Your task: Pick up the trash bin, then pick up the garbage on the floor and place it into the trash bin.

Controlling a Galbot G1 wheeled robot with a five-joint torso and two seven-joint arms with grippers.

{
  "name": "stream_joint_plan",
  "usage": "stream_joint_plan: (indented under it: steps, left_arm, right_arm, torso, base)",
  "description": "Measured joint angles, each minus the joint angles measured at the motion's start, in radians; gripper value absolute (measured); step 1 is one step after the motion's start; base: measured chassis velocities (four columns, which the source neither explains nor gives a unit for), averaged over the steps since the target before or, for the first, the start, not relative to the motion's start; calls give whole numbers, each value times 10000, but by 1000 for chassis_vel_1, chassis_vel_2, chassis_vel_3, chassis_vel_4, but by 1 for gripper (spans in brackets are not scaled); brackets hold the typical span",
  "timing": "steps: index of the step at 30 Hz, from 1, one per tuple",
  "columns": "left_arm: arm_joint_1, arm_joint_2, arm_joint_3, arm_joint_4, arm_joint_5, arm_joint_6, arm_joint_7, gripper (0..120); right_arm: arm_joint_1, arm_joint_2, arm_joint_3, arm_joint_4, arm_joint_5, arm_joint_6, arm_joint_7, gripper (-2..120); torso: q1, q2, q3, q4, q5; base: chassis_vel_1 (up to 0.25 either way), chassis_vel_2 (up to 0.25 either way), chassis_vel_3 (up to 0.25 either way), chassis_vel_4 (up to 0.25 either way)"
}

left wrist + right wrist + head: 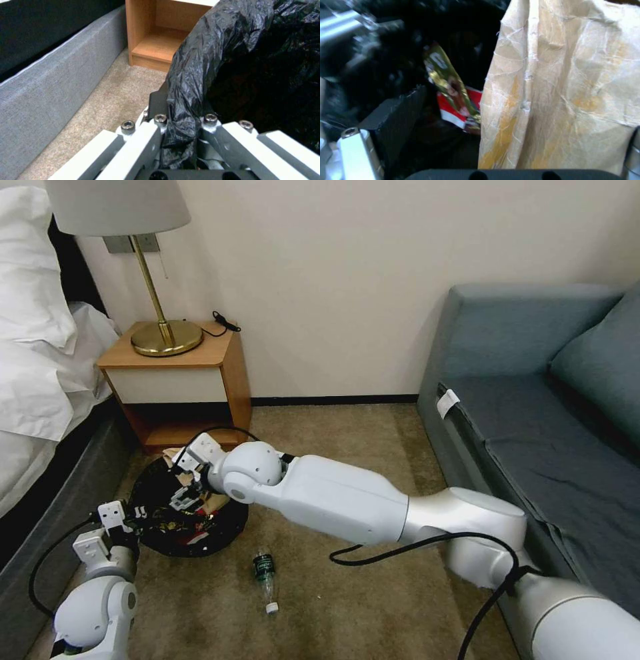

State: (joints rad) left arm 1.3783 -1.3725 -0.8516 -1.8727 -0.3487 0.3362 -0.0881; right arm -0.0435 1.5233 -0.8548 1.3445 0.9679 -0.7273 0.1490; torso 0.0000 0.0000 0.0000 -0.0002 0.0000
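1. The round bin lined with crinkly black plastic [183,513] sits on the carpet, near left.
2. The right hand [187,493] hangs inside it, open beside crumpled tan paper [566,87].
3. The left hand [181,130] is pressed together on the bin's rim.
4. The clear green-labelled plastic bottle [265,573] lies just right of the bin.

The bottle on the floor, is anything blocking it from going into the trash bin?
Nothing lies on the carpet between the bottle and the trash bin. But the right pincer sits over the bin's opening beside the tan paper, so that must clear first.
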Motion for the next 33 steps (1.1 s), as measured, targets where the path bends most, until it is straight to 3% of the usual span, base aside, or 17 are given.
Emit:
stream_joint_plan:
  steps: [7,17,22,33]
  left_arm:
    - [0,-15,57,7,-17,-10,3,4]
    - [-11,-55,205,49,-177,7,-29,4]
    - [-483,-49,359,259,-749,429,-256,4]
    - [-1019,-464,738,368,-1041,884,-417,4]
  right_arm:
    - [192,-128,-155,-79,-204,8,-201,100]
    - [869,-189,-529,-238,-1588,177,-899,100]
    - [1260,-531,-1168,64,-2867,206,-1052,100]
    - [2043,-623,-1794,521,-3249,179,-1718,100]
  torso:
    - [0,0,0,1,0]
    - [0,0,0,4,0]
    - [0,0,0,2,1]
    - [0,0,0,1,1]
  base:
    - [0,0,0,0]
    - [0,0,0,0]
    - [0,0,0,0]
    - [0,0,0,0]
